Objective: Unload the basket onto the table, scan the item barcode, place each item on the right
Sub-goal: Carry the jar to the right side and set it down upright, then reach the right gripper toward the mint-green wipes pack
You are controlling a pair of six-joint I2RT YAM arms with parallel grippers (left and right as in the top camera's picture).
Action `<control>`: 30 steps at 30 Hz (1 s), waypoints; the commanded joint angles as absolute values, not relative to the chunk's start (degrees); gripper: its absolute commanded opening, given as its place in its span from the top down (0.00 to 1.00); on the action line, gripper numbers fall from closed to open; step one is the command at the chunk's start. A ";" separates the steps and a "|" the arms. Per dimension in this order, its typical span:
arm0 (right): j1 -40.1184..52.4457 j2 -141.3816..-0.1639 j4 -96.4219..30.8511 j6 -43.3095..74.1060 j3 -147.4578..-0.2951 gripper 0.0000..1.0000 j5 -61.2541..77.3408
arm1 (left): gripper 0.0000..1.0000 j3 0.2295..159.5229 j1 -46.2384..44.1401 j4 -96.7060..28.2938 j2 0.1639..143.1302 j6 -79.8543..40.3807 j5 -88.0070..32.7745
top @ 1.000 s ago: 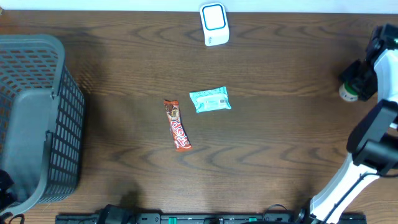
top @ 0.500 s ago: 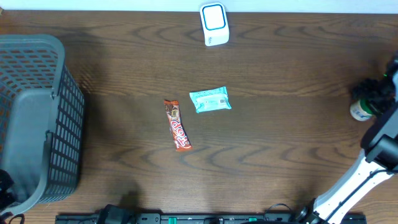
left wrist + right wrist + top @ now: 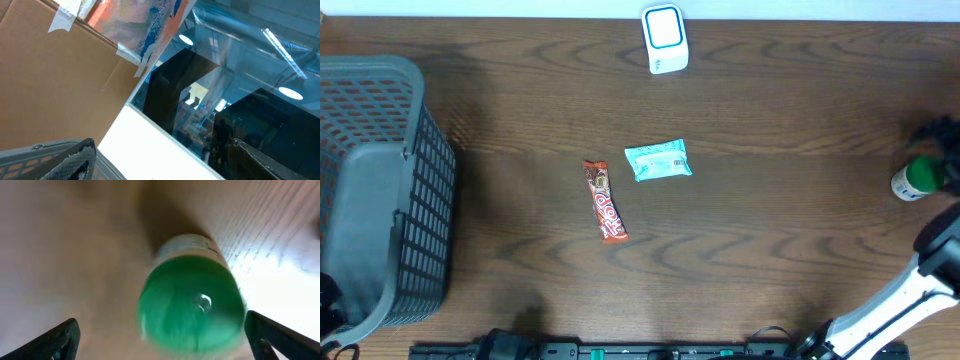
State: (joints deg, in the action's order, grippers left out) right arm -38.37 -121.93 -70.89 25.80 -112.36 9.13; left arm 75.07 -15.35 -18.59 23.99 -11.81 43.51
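Near right edge of table (image 3: 770, 250), green-capped bottle (image 3: 912, 181), right gripper (image 3: 165, 337) spread above

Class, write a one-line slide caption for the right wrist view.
Open right end effector over a blurred green-capped white bottle on the brown wooden table.

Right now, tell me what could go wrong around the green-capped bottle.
1. The right gripper hangs open, jaws either side of the bottle; sideways drift could tip it.
2. The bottle sits far from the scanner; a weak grip could drop it on that long carry.
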 commanded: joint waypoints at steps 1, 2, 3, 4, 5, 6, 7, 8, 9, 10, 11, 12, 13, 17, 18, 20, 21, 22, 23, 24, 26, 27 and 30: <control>-35.88 -109.60 -70.61 24.75 -118.28 0.01 11.00 | 0.15 74.81 -15.00 -17.85 23.40 -11.70 44.03; -34.79 -106.96 -70.08 24.25 -118.89 0.01 11.05 | 0.15 74.81 -15.00 -17.85 23.40 -11.70 44.03; -33.39 -104.29 -69.45 23.86 -119.07 0.01 11.05 | 0.15 74.81 -15.00 -17.82 23.40 -11.73 44.03; -31.62 -101.69 -69.01 23.07 -119.04 0.01 11.22 | 0.15 74.81 -15.00 -17.82 23.40 -11.73 44.01; -28.99 -98.91 -69.08 21.82 -119.04 0.01 11.70 | 0.15 74.81 -15.00 -17.82 23.40 -11.73 44.01; -26.81 -97.23 -69.47 20.60 -119.04 0.01 12.32 | 0.15 74.81 -15.00 -17.78 23.40 -11.73 44.01; -23.64 -95.46 -70.08 19.07 -119.04 0.01 12.53 | 0.15 74.81 -15.00 -17.67 23.40 -11.73 44.01; -19.97 -94.13 -71.02 17.41 -119.04 0.01 12.38 | 0.15 74.81 -15.00 -17.65 23.40 -11.73 44.01; -16.01 -93.25 -72.05 15.14 -119.04 0.01 12.03 | 0.15 74.81 -15.00 -17.65 23.40 -11.73 44.01; -11.70 -92.84 -73.14 12.80 -119.04 0.01 11.38 | 0.15 74.81 -15.00 -17.65 23.40 -11.73 44.01; -7.14 -92.84 -74.39 11.09 -119.04 0.01 9.98 | 0.15 74.81 -15.00 -17.65 23.40 -11.73 44.01; -1.78 -93.14 -76.01 10.20 -118.87 0.01 7.55 | 0.15 74.81 -15.00 -17.65 23.40 -11.73 44.01; 2.96 -93.71 -76.99 10.20 -118.32 0.01 4.95 | 0.15 74.81 -15.00 -17.65 23.40 -11.73 44.01; 19.68 -96.99 -77.97 11.25 -113.93 0.01 -8.21 | 0.15 74.81 -15.00 -17.61 23.40 -11.73 44.01; 24.21 -98.52 -77.52 12.43 -112.07 0.01 -13.08 | 0.15 74.81 -15.00 -17.61 23.40 -11.73 44.01; 30.89 -101.51 -75.94 12.78 -108.86 0.01 -19.73 | 0.15 74.81 -15.00 -17.61 23.38 -11.73 44.01; 33.67 -103.28 -75.05 12.80 -107.44 0.01 -21.87 | 0.15 74.81 -15.00 -17.63 23.38 -11.73 44.01; 36.03 -105.23 -74.30 12.78 -106.21 0.01 -23.31 | 0.15 74.81 -15.00 -17.63 23.38 -11.73 44.01; 38.11 -107.35 -74.04 12.19 -105.41 0.01 -25.15 | 0.15 74.81 -15.00 -17.63 23.38 -11.73 44.01; 39.90 -109.78 -74.04 11.44 -105.10 0.01 -27.00 | 0.15 74.81 -15.00 -17.63 23.33 -11.73 44.01; 42.63 -114.59 -73.91 11.29 -105.10 0.01 -31.05 | 0.15 74.81 -15.00 -17.63 23.16 -11.73 44.01; 43.86 -117.14 -73.52 11.31 -105.10 0.01 -32.95 | 0.15 74.81 -15.00 -17.65 22.96 -11.73 44.01; 46.44 -122.39 -72.31 11.29 -105.10 0.01 -37.43 | 0.15 74.78 -15.00 -17.67 22.31 -11.73 44.01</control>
State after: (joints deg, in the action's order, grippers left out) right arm 44.91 -119.13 -72.82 12.01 -105.34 -27.03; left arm 74.96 -15.35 -17.85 23.81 -11.81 43.51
